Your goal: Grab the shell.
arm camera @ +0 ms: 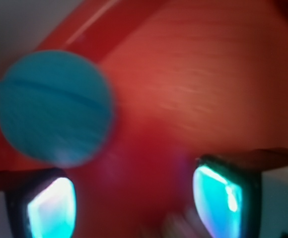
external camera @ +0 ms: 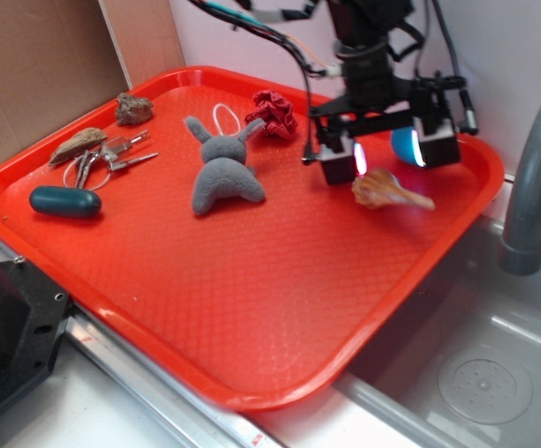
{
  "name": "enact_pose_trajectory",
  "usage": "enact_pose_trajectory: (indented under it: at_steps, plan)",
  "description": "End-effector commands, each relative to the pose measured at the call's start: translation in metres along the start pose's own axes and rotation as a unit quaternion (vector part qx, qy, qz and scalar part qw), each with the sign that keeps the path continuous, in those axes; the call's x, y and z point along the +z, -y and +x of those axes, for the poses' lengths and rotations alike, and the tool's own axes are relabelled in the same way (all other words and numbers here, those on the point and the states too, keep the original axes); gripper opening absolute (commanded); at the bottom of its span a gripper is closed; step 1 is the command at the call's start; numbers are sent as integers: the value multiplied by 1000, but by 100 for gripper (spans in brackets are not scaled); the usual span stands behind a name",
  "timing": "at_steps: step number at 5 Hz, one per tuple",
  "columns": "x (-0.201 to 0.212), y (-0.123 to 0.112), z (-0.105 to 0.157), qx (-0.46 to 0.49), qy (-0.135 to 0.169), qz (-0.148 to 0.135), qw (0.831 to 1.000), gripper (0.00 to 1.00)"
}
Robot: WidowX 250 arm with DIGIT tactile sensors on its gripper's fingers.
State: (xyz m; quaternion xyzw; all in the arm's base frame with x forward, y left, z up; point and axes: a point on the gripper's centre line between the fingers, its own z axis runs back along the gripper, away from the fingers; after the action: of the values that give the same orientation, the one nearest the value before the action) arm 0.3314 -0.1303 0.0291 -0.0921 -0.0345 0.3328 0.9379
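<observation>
The tan-orange spiral shell (external camera: 387, 190) lies on the red tray (external camera: 252, 308) near its right rim, wide end to the left, thin point to the right. My gripper (external camera: 388, 157) hangs open just above and slightly behind it, its glowing pads (external camera: 361, 159) spread wide and nothing between them. In the blurred wrist view the gripper (arm camera: 134, 210) shows two lit pads (arm camera: 216, 201) over bare red tray. A pale smudge (arm camera: 176, 225) at the bottom edge may be the shell. A blue ball (arm camera: 54, 106) sits at the upper left.
On the tray lie a grey plush bunny (external camera: 224, 173), a red scrunchie (external camera: 272, 112), a blue ball (external camera: 404, 143), keys (external camera: 112, 161), a bark-like piece (external camera: 77, 145), a brown rock (external camera: 133, 109) and a dark teal case (external camera: 64, 202). A sink (external camera: 476, 364) and faucet (external camera: 536, 177) are to the right.
</observation>
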Motion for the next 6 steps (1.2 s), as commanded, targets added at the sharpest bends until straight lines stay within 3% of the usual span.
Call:
enact_pose_trajectory:
  at_steps: [1,2,3,4,6]
  plan:
    - [69,-17,-13,-10,41,11,999,100]
    - [112,-12,-16,46,76,-5,996,100]
    - [110,-3,-26,60,65,0,996,100]
    - [91,2,-41,64,45,33,996,100]
    - [66,-7,-46,86,42,95,991,100]
